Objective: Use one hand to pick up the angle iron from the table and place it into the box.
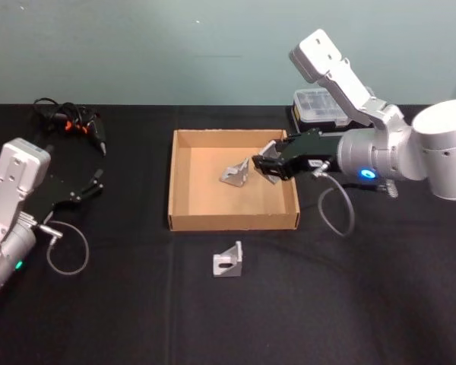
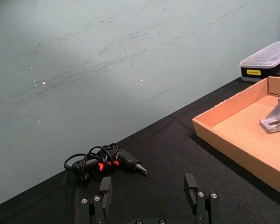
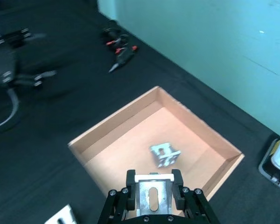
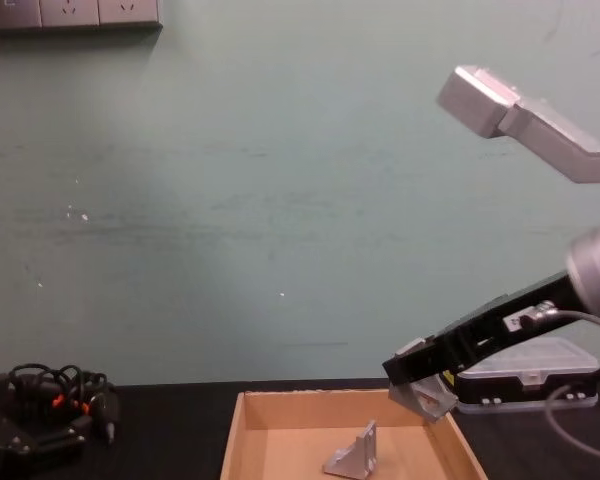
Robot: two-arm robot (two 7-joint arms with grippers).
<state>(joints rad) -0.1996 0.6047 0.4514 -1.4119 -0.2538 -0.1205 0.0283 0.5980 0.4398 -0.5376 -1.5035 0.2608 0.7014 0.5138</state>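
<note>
Matte black bench (image 1: 137, 304) is running the full width of the work area, with a plain teal wall (image 1: 175, 46) closing the room behind it and wall sockets (image 4: 70, 12) showing high in the chest view. The tan cardboard box (image 1: 235, 221) is sitting mid-bench. A black case with a clear lid (image 1: 318, 106) is lying behind the box's far right corner, and the right arm (image 1: 380, 163) is partly hiding it. A black corded tool with orange parts (image 1: 80, 125) is lying far left; its exact type is hard to make out. The chest view's bottom edge is cutting off the box floor. The right jaws are pinching the gripped angle iron (image 3: 152, 200) and holding it over the box's right half, above rim level and not touching the floor. The boxed angle iron (image 1: 234, 175) is resting on the box floor just beside those jaws on their left, apart from them. The loose angle iron (image 1: 228, 260) is standing on the bench in front of the box's near wall, well apart from both arms. The left arm (image 1: 11, 198) is sitting at the left edge, its left jaws spread with nothing between them.
</note>
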